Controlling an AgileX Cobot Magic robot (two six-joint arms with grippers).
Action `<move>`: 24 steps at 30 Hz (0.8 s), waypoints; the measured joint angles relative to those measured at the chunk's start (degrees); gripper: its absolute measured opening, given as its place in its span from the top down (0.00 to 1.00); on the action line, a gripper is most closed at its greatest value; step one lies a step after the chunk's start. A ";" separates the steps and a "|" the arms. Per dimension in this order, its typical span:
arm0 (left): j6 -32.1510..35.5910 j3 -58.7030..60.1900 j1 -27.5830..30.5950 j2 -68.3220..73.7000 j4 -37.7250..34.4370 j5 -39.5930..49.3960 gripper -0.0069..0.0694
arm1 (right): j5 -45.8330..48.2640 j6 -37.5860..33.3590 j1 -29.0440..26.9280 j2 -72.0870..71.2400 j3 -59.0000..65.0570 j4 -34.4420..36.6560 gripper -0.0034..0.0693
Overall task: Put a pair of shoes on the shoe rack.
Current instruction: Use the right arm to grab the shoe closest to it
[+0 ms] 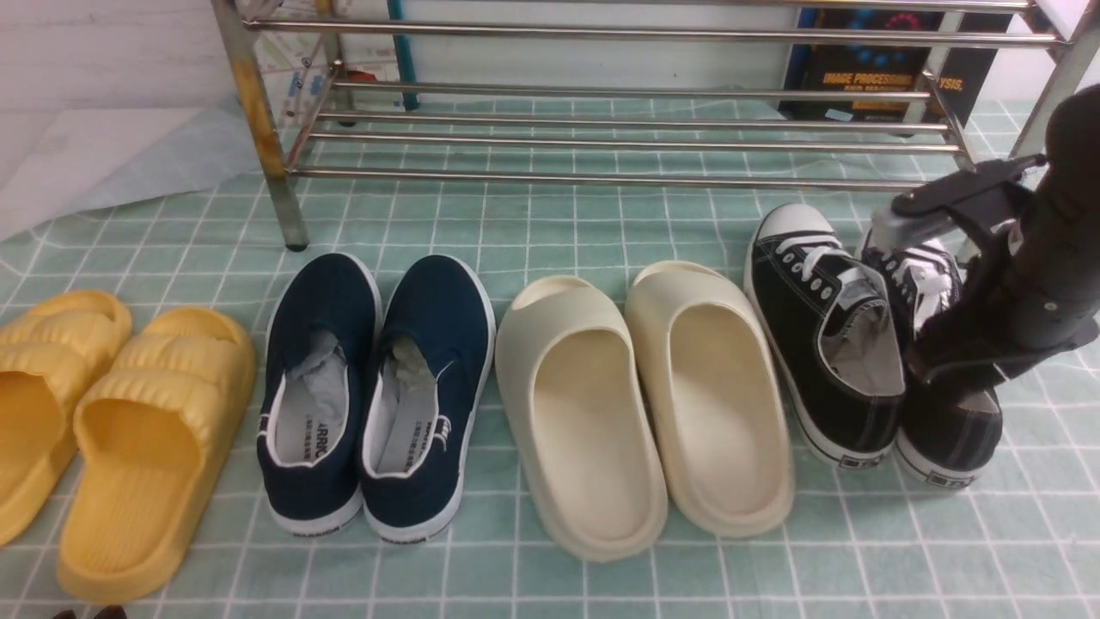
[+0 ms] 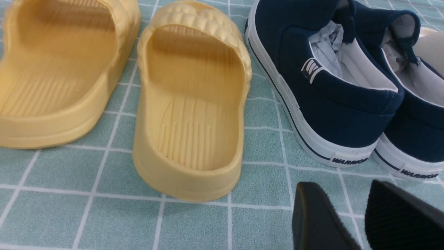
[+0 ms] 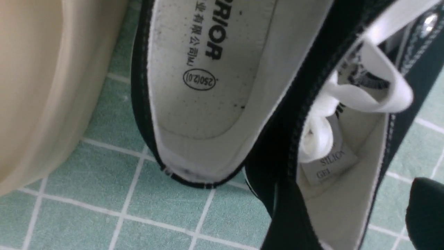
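The pair of shoes, two black lace-up sneakers with white laces, stands side by side on the checked cloth at the right. They are the left sneaker (image 1: 825,327) and the right sneaker (image 1: 950,434). My right gripper (image 1: 950,370) hangs over the right sneaker's heel opening. In the right wrist view my right gripper (image 3: 350,208) is open. One finger (image 3: 426,211) sits outside that sneaker (image 3: 347,187), with cloth showing between them. The other sneaker (image 3: 208,86) lies beside it. The shoe rack (image 1: 601,142) stands behind with nothing on its bars. My left gripper (image 2: 341,187) is open above the cloth and holds nothing.
Cream slides (image 1: 644,395), navy slip-ons (image 1: 378,387) and yellow slides (image 1: 112,430) line up left of the sneakers. A dark book (image 1: 885,82) leans behind the rack. The left wrist view shows a yellow slide (image 2: 194,104) and a navy slip-on (image 2: 329,104).
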 joint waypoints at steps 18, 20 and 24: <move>0.00 0.00 0.00 0.00 0.00 0.00 0.60 | -2.82 -3.28 0.18 5.41 1.20 0.95 0.85; 0.00 0.00 0.00 0.00 0.00 0.00 0.60 | -2.06 -2.95 -0.08 4.52 0.97 -0.01 0.85; 0.00 0.00 0.00 0.00 0.00 0.00 0.60 | 2.75 -2.90 -0.07 0.27 -1.09 0.24 0.84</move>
